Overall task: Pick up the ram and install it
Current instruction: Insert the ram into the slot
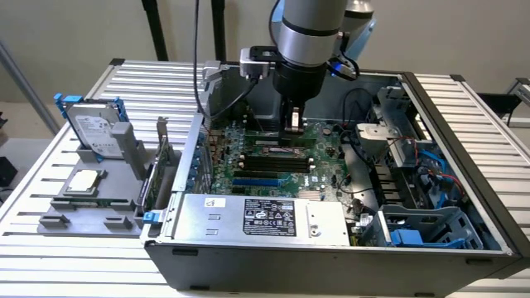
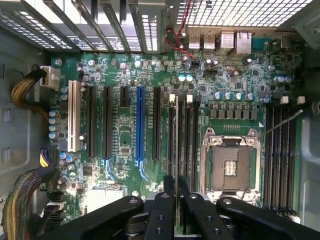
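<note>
gripper (image 2: 176, 200) clamped on thin green ram stick (image 2: 176, 150) edge-on over black motherboard slot (image 2: 182, 145) | risk: tilted stick is jammed, bent if pressed misaligned

You are looking at a slatted metal table (image 1: 463, 112). Resting on it is an open computer case (image 1: 331, 261), and beside that, toward the exterior view's left, a grey parts tray (image 1: 91, 214) holding a hard drive (image 1: 93, 133).
</note>
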Tool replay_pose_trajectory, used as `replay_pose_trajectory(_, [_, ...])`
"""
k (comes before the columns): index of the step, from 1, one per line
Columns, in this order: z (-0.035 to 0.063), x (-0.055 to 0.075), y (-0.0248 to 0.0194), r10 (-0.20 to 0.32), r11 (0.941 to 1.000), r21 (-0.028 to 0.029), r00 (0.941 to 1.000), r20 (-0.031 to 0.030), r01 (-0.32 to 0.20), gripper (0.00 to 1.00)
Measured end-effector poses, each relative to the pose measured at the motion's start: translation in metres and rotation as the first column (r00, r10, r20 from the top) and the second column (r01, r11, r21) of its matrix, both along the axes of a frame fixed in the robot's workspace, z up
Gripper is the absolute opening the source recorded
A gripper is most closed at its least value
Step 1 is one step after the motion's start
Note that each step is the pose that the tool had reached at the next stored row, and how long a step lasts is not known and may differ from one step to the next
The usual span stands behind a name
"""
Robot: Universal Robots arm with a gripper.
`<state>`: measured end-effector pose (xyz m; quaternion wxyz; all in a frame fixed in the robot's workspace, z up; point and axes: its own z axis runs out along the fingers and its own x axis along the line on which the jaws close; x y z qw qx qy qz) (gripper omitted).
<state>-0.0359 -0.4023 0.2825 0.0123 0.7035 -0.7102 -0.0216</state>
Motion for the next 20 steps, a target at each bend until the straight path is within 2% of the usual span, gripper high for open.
replay_pose_trajectory(4, [-0.0074,0.000,-0.0019,0.000,1.0000,0.0000,1.0000,0.0000,0.000,0.13])
replay_pose_trajectory(20, [-0.0364,0.000,-0.0020,0.000,1.0000,-0.0025,1.0000,-0.0001,0.000,0.13])
